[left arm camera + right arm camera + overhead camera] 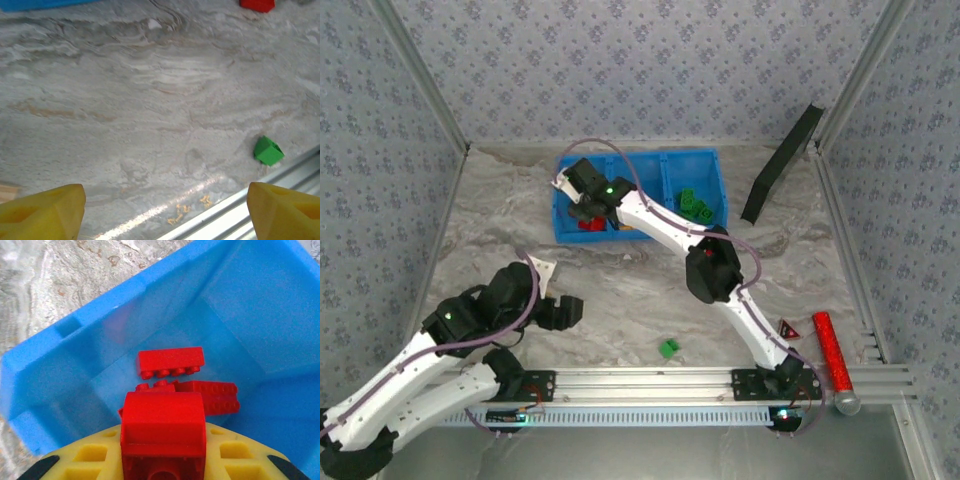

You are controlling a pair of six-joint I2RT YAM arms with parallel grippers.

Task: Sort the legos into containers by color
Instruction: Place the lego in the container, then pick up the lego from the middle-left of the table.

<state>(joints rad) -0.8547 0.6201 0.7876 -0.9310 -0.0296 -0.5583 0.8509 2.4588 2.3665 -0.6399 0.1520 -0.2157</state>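
**Red brick over the red compartment, release is the step in hand**

Top view: my right gripper [588, 203] reaches over the left compartment of the blue bin [640, 154], where red bricks [590, 223] already lie. Green bricks [695, 206] sit in the right compartment. One loose green brick [668, 348] lies on the table [500, 220] near the front rail. My left gripper [560, 310] hangs high above the table on the left side, well apart from it.

Left wrist: my left gripper [165, 215] is spread wide, with the yellow fingers [42, 212] at both edges and nothing between them. The green brick [268, 151] lies ahead to the right, just beside the rail. It is not lined up between the fingers.

Right wrist: my right gripper [162, 457] is pinching a red brick [162, 427], held above the bin floor. Loose red bricks [170, 362] lie below it, inside the blue wall [75, 365].

My read: the colour match is right, so the right side's next move is just to spread the jaws and let the brick fall, then lift clear of the wall. The left side needs to swing toward the green brick, centre it between the fingers, then come down. The rail is close, so a finger could catch on it.
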